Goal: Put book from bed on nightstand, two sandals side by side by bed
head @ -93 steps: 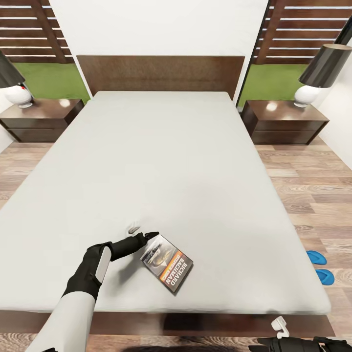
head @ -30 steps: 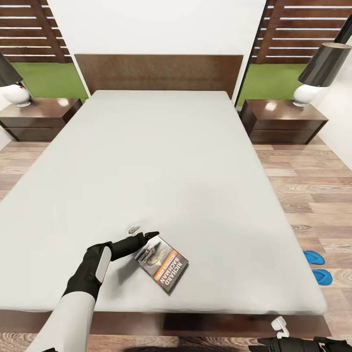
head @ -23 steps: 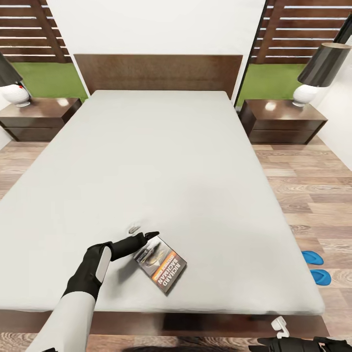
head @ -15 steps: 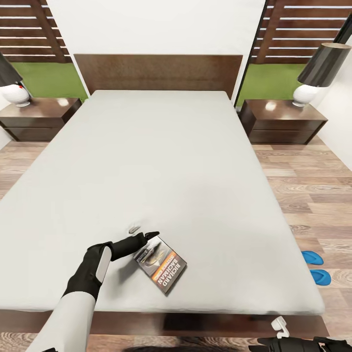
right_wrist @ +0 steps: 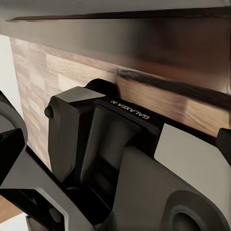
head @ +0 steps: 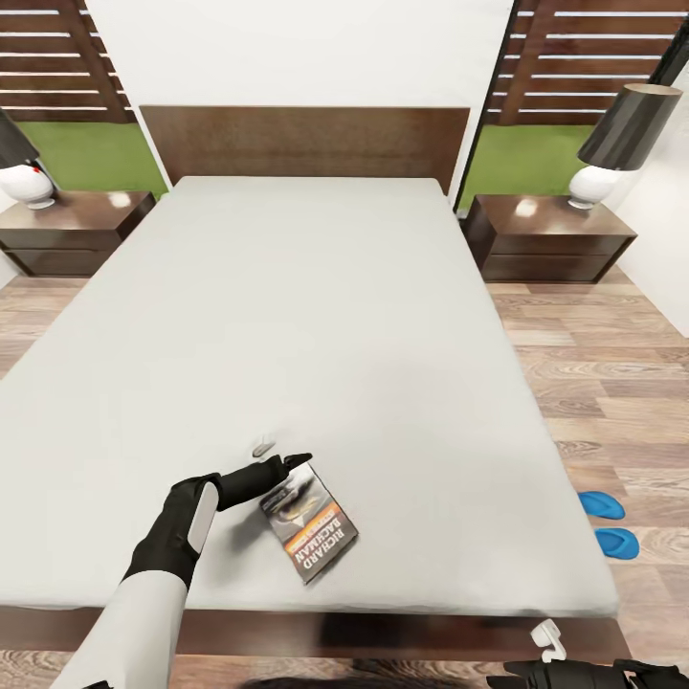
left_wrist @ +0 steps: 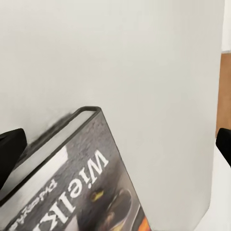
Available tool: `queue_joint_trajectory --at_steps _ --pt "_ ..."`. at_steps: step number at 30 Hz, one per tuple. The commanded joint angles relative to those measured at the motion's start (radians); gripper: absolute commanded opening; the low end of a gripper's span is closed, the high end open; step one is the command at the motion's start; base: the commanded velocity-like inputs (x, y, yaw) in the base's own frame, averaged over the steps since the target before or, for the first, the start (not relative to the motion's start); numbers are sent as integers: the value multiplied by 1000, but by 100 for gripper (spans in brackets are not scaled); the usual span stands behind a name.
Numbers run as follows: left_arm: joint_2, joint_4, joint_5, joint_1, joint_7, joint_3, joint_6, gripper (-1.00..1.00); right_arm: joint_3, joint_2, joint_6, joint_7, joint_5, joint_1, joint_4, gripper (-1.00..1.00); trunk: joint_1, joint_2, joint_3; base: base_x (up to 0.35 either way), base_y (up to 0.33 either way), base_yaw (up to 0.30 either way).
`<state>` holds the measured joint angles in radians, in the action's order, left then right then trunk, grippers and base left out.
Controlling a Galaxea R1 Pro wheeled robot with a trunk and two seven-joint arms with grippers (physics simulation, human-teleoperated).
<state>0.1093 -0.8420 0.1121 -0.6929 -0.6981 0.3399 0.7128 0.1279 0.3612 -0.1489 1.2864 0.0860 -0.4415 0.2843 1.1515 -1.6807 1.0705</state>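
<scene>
The book point(head: 308, 524), dark-covered with an orange band, lies flat on the bed point(head: 316, 316) near its foot edge. My left gripper point(head: 279, 454) rests open on the mattress, its dark finger touching the book's upper corner. In the left wrist view the book point(left_wrist: 72, 183) lies between the two spread fingertips point(left_wrist: 9, 149). The two sandals point(head: 601, 504) point(head: 617, 543) lie close together on the floor right of the bed's foot. A nightstand point(head: 72, 228) flanks the headboard on the left and another nightstand point(head: 550, 239) on the right. My right gripper point(head: 550, 655) hangs open, low beside the bed frame.
Each nightstand carries a lamp with a dark shade point(head: 627, 129) and a white base point(head: 27, 187). Wood-plank floor point(head: 612, 383) runs along both sides of the bed. The right wrist view faces the robot's own dark body point(right_wrist: 110, 159) and the bed's brown frame point(right_wrist: 144, 33).
The whole view has shifted slightly left, so the camera moved. The book has turned a little on the mattress, its lower end swinging left. My left arm holds the same pose.
</scene>
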Motion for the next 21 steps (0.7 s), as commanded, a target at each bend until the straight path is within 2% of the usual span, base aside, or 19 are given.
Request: queue_joint_trajectory --at_steps 1,14,21 --pt "1 0 -2 0 -1 4 7 100 9 -1 -9 5 9 0 1 100 0 0 1 0 -110 0" --pt "1 0 -2 0 -1 3 7 100 9 -1 -9 5 9 0 1 100 0 0 1 -2 -13 0" --pt "1 0 -2 0 -2 4 7 100 9 -1 -9 5 9 0 1 100 0 0 1 -188 0 0"
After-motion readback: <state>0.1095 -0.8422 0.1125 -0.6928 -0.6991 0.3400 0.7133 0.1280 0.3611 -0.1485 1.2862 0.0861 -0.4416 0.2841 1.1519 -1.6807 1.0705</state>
